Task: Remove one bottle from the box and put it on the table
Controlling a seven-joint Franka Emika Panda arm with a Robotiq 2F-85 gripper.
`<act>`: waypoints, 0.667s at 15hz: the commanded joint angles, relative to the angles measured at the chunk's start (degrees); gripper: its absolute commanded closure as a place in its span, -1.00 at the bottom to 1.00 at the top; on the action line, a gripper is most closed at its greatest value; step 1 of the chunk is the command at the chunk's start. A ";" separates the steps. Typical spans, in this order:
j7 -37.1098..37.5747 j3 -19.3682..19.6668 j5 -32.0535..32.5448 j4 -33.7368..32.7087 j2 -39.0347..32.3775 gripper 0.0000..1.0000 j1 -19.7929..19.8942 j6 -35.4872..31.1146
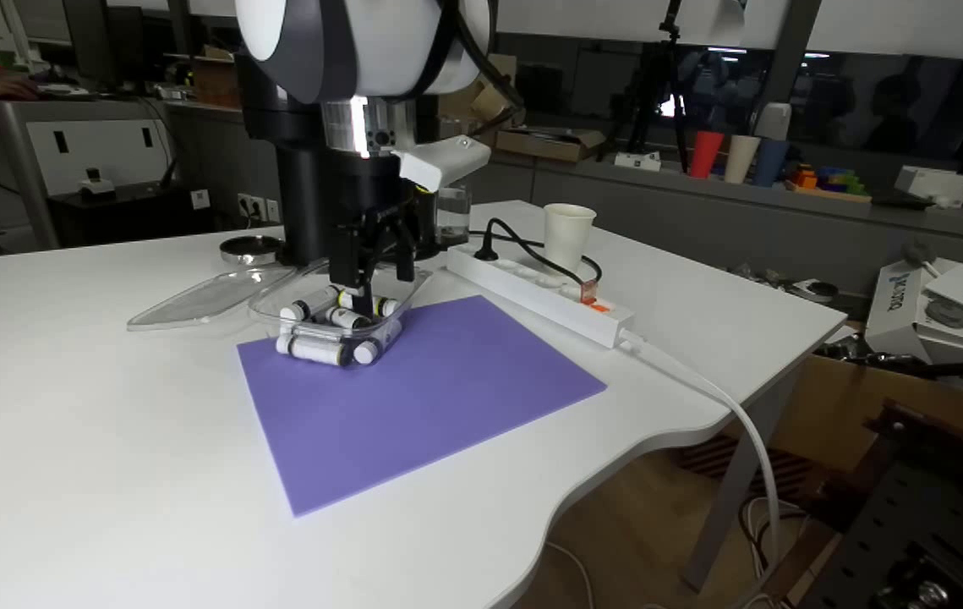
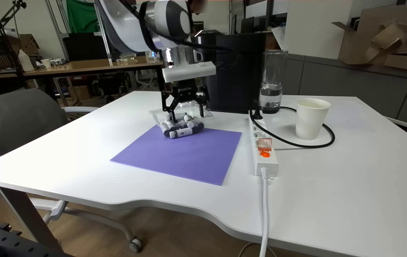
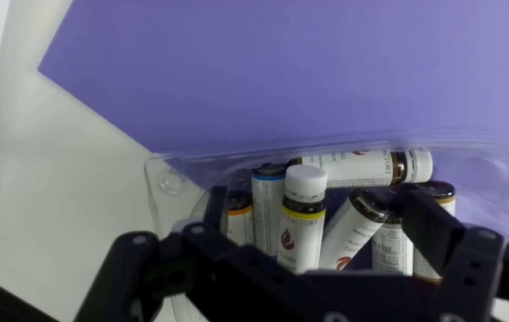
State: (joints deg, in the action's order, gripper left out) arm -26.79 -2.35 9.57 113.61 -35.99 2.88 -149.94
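Note:
Several small white-labelled bottles lie in a clear plastic box [image 1: 261, 320], which also shows in an exterior view [image 2: 207, 114] and the wrist view [image 3: 495, 145]. One bottle with a white cap and yellow ring [image 3: 301, 235] lies on top of others. Another bottle [image 3: 355, 167] lies crosswise along the box wall; others show dark ends. My gripper [image 3: 317, 199] is open, its fingers spread over the bottles, in both exterior views [image 1: 384, 292] [image 2: 187, 117] reaching down into the box. Nothing is visibly held. The white table [image 1: 109, 440] lies beneath.
A purple mat [image 1: 422, 397] lies under the front of the box. A clear lid [image 1: 202, 303] and a round metal dish [image 1: 251, 248] lie beside it. A white power strip [image 1: 532, 292] with cables, a white cup [image 2: 310, 119] and a glass of water [image 2: 271, 96] stand near.

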 commanded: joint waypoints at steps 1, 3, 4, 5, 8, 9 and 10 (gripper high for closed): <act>2.77 1.01 2.76 -4.15 -3.19 -1.00 -1.36 -0.82; 2.96 1.11 3.20 -5.45 -4.18 -1.00 -1.72 -1.24; 3.01 1.12 3.46 -6.11 -4.62 -0.98 -1.82 -1.07; 2.70 0.72 3.19 -6.54 -4.96 -0.47 -1.53 -0.99; 2.26 0.26 2.85 -7.07 -5.12 -0.23 -1.25 -1.07; 2.23 0.16 2.81 -7.14 -5.02 -0.09 -1.23 -1.04; 2.01 -0.06 2.68 -7.20 -4.95 0.09 -1.08 -0.96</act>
State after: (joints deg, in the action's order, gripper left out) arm -25.97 -2.10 11.39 107.99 -40.29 1.52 -151.30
